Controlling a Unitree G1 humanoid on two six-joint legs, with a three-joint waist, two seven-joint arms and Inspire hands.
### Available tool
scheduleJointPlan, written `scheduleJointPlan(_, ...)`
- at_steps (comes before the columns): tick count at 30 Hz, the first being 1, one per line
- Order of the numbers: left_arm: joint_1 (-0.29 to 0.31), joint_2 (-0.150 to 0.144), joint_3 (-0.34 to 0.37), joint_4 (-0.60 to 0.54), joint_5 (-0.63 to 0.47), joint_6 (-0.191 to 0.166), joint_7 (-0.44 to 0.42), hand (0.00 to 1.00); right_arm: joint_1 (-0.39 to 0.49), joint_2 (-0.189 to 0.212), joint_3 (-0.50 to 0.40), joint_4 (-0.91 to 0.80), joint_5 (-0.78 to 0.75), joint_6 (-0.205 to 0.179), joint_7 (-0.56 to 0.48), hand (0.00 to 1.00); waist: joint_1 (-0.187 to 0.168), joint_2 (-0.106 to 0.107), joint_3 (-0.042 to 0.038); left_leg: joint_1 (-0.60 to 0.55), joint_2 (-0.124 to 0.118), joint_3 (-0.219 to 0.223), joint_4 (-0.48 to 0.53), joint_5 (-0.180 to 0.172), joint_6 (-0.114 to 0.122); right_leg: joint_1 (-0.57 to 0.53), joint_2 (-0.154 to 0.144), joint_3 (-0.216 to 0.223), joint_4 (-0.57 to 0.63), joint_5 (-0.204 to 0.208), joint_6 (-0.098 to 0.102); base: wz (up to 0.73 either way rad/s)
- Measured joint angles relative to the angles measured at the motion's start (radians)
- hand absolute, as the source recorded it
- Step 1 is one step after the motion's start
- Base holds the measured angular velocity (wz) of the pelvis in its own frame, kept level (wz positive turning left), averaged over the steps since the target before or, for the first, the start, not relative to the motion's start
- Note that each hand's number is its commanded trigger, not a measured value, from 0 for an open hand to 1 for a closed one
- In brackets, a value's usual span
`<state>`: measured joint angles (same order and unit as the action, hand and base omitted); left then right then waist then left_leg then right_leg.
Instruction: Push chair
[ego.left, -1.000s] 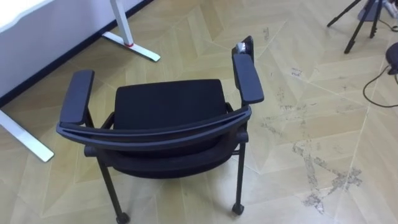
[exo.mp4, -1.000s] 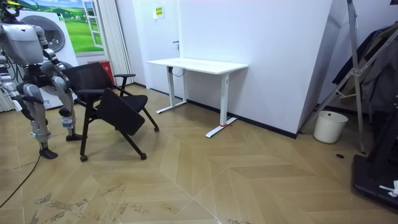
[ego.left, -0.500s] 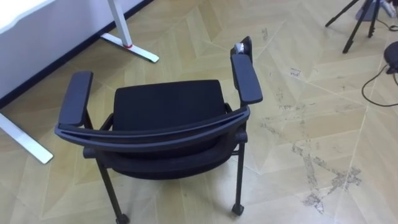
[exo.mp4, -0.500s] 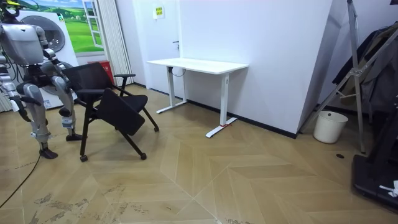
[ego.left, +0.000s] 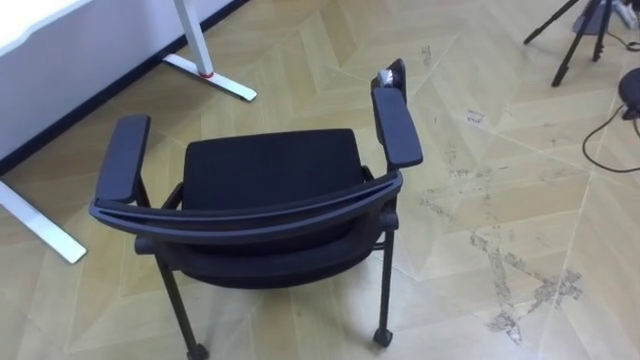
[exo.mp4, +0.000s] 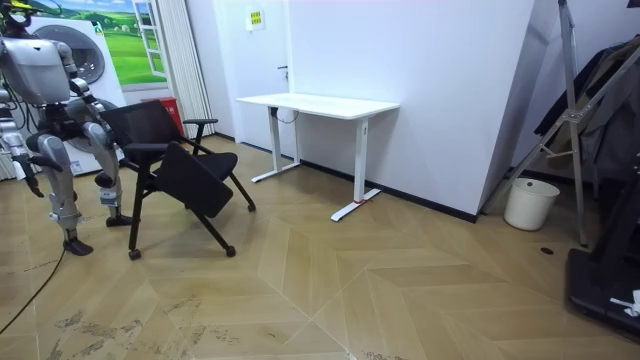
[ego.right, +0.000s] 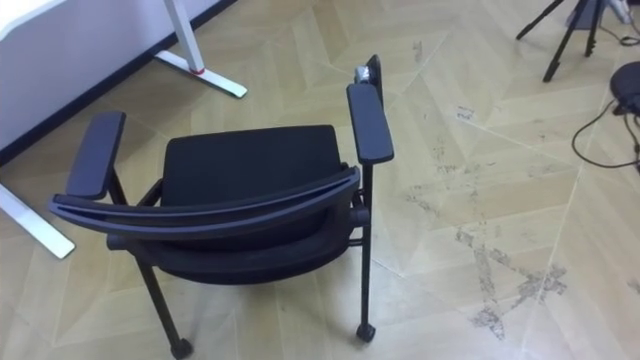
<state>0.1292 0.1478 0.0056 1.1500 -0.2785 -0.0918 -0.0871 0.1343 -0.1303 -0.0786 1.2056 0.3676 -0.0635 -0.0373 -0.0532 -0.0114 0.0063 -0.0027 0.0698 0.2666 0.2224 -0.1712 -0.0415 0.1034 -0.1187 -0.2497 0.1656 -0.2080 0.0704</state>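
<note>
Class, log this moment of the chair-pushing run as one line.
task: push chair | robot: stands behind black armchair with castors | chair: on wooden floor, back toward robot | ahead-left: white desk with metal legs

The scuffed wooden floor (ego.left: 500, 150) bears the black chair (ego.left: 270, 170) at centre, a white desk foot (ego.left: 210, 75) at eleven o'clock, and tripod legs (ego.left: 575, 40) at one.

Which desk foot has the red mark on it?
The far foot, beyond the chair; the near foot, left of the chair, is plain white.
</note>
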Motion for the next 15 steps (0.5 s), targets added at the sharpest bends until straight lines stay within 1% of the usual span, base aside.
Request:
scheduleJointPlan(2,0.002,0.002,0.056,-0.001,0.000,0.008,0.024,0.00,0.002,-0.001,-0.036,0.000,0.000,0.003,-0.015,0.00,0.003,0.000,-0.0002,0.002,0.000,0.000,0.000,0.000,0.000,0.001,0.000,0.000,0.000,0.000,0.000,0.00)
scheduleJointPlan(4,0.001,0.003,0.103,-0.001,0.010,0.022,0.047,0.00,-0.002,-0.004,-0.066,0.000,0.009,0.016,-0.022,0.00,0.005,0.000,0.0003,0.013,0.000,0.000,-0.001,0.000,-0.001,0.012,0.000,0.000,-0.001,0.000,0.000,0.00)
scheduleJointPlan(5,0.003,0.003,0.141,-0.001,0.008,0.027,0.066,0.00,-0.002,-0.009,-0.087,0.002,0.024,0.024,-0.027,0.00,0.006,0.000,0.0008,0.028,0.000,0.000,-0.002,-0.003,-0.004,0.026,0.000,0.001,-0.002,-0.003,0.000,-0.04)
scheduleJointPlan(6,0.004,0.005,0.155,-0.002,0.006,0.028,0.078,0.00,-0.002,-0.012,-0.100,0.002,0.029,0.028,-0.029,0.00,0.006,0.000,0.0006,0.034,0.000,0.001,-0.002,-0.005,-0.005,0.030,0.000,0.002,0.001,-0.006,0.001,-0.03)
scheduleJointPlan(7,0.005,0.010,0.176,-0.007,0.006,0.028,0.107,0.00,-0.002,-0.022,-0.105,0.001,0.034,0.033,-0.038,0.00,0.006,-0.001,0.0018,0.043,0.000,0.001,-0.002,-0.007,-0.006,0.036,0.000,0.003,0.003,-0.010,0.000,-0.04)
scheduleJointPlan(9,0.006,0.020,0.233,-0.024,0.039,0.028,0.172,0.00,-0.001,-0.037,-0.148,0.001,0.020,0.033,-0.049,0.00,0.004,0.002,-0.0002,0.049,0.001,0.002,-0.005,-0.007,-0.006,0.039,0.000,0.006,0.004,-0.015,-0.001,0.00)
scheduleJointPlan(10,0.005,0.024,0.243,-0.032,0.056,0.028,0.191,0.00,-0.001,-0.040,-0.159,0.001,0.017,0.033,-0.052,0.00,0.004,0.003,-0.0019,0.049,0.001,0.001,-0.005,-0.007,-0.006,0.040,0.001,0.005,0.004,-0.015,-0.001,0.00)
scheduleJointPlan(11,0.000,0.030,0.267,-0.040,0.089,0.026,0.226,0.00,-0.001,-0.044,-0.180,0.001,0.011,0.032,-0.061,0.00,0.003,0.005,-0.0043,0.050,0.002,0.000,-0.004,-0.007,-0.007,0.042,0.001,0.004,0.004,-0.015,-0.001,0.04)
scheduleJointPlan(12,-0.003,0.036,0.271,-0.058,0.117,0.026,0.263,0.00,-0.001,-0.049,-0.183,0.005,0.010,0.032,-0.067,0.00,0.002,0.006,-0.0039,0.050,0.001,-0.003,-0.004,-0.007,-0.007,0.042,0.001,0.003,0.006,-0.015,-0.001,0.04)
scheduleJointPlan(14,-0.012,0.048,0.272,-0.080,0.143,0.024,0.304,0.00,-0.001,-0.054,-0.183,0.009,0.002,0.032,-0.067,0.00,0.003,0.009,-0.0040,0.050,0.001,-0.003,-0.004,-0.007,-0.007,0.043,0.001,0.003,0.007,-0.015,-0.001,0.00)
scheduleJointPlan(15,-0.016,0.052,0.272,-0.086,0.149,0.024,0.319,0.00,0.004,-0.055,-0.183,0.014,-0.002,0.031,-0.066,0.00,0.002,0.015,-0.0016,0.050,0.001,-0.003,-0.004,-0.007,-0.007,0.044,0.001,0.004,0.007,-0.015,-0.001,0.00)
